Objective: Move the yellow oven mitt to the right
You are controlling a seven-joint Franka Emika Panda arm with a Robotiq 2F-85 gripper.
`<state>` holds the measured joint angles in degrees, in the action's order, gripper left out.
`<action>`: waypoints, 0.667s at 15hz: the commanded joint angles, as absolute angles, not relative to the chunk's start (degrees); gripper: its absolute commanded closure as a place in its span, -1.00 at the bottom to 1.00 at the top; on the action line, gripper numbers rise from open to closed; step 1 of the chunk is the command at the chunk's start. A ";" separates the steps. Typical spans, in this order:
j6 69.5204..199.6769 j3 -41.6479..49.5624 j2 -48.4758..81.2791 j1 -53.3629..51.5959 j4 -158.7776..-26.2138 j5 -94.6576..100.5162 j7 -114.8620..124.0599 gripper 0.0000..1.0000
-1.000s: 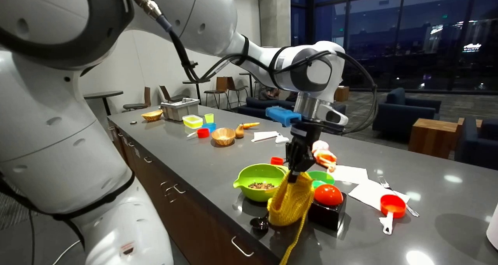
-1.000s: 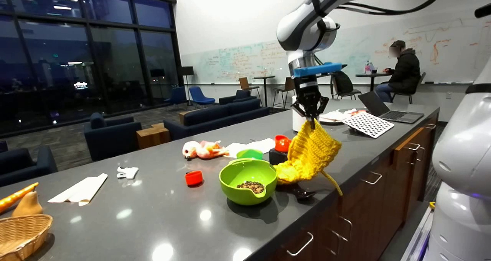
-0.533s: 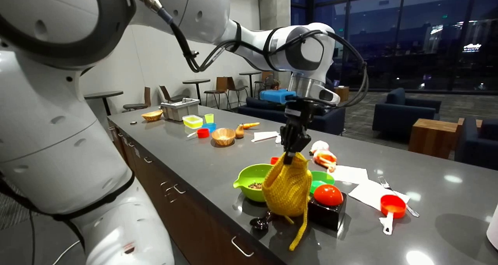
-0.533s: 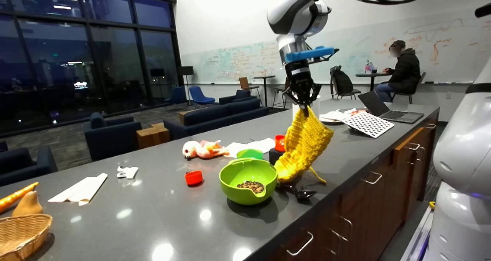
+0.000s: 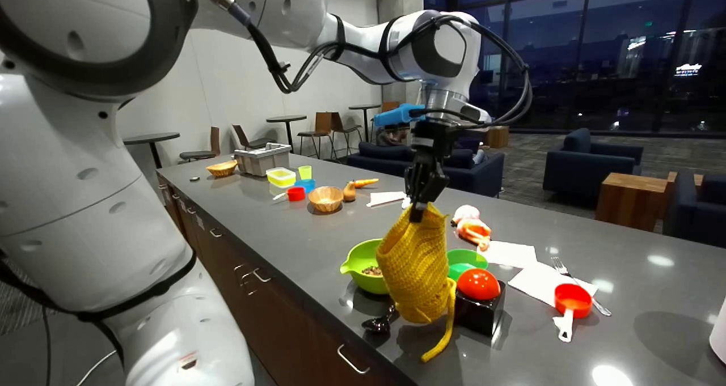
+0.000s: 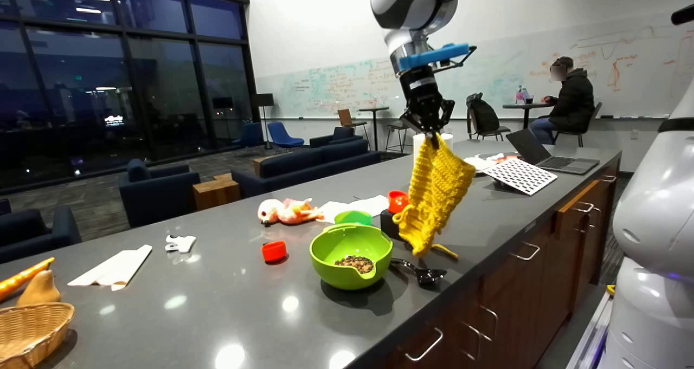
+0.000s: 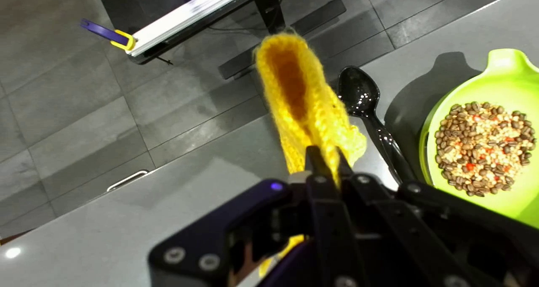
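Near the edge of the glossy dark-grey countertop, in an exterior view, a round lime-green bowl holding brown beans stands just beside a shiny black spoon. Beyond them the ribbed mustard-yellow knitted cloth mitt hangs over the countertop, its top edge pinched between the tightly closed fingers of the black two-fingered gripper, its thin strap dangling. Farther off come a grey laptop, a low dark-blue sofa and a wide whiteboard covered with coloured writing.
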<state>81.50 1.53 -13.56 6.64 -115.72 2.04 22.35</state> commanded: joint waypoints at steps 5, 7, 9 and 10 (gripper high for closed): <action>77.34 2.86 -13.91 7.38 -116.29 2.43 23.32 0.98; 78.55 3.44 -13.92 7.50 -117.59 2.27 22.38 0.98; 79.81 4.11 -13.71 7.64 -118.66 2.65 20.79 0.98; 80.62 4.62 -13.46 7.80 -119.18 2.65 19.78 0.98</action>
<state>78.88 3.57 -13.37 7.21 -117.72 2.14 22.33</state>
